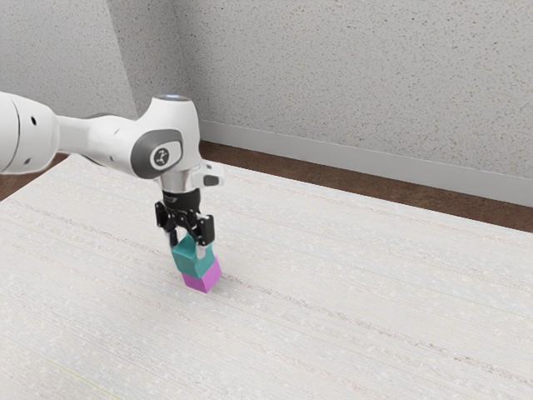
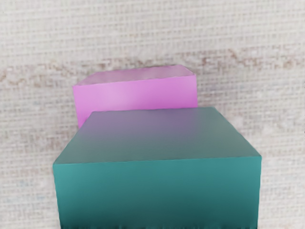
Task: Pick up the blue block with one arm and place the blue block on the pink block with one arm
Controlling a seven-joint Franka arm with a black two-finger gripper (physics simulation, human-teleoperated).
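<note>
Gripping: the end effector [image 1: 190, 240] has its two black fingers clamped on the blue block [image 1: 192, 260], one on each side, near the block's top.
Blue block, look: a plain cube with flat faces and crisp edges (more a deep teal than a true blue). In the wrist view [image 2: 157, 167] its top face pales to a greyish tone toward the far edge, and its near face is a saturated green-blue.
Blue block, place: left of centre in the exterior view, directly on top of the pink block [image 1: 201, 280], their faces meeting.
Pink block: a bright magenta cube standing on the tabletop [image 1: 375, 292]. In the wrist view [image 2: 138, 93] it shows beyond the blue block's far edge, so the two are not squarely aligned.
Arm: the white arm [image 1: 100, 137] comes in from the exterior view's left, and its hand points straight down over the stack.
Edges: the tabletop's far edge runs on a slant from the upper left of the frame down to the right. Past it lie a brown strip of floor [image 1: 375, 185], a white baseboard [image 1: 375, 162] and a speckled grey wall [image 1: 375, 75].
Open room: pale, streaked tabletop spreads widely toward the exterior view's right and its lower edge. The stack stands well apart from the far edge.
</note>
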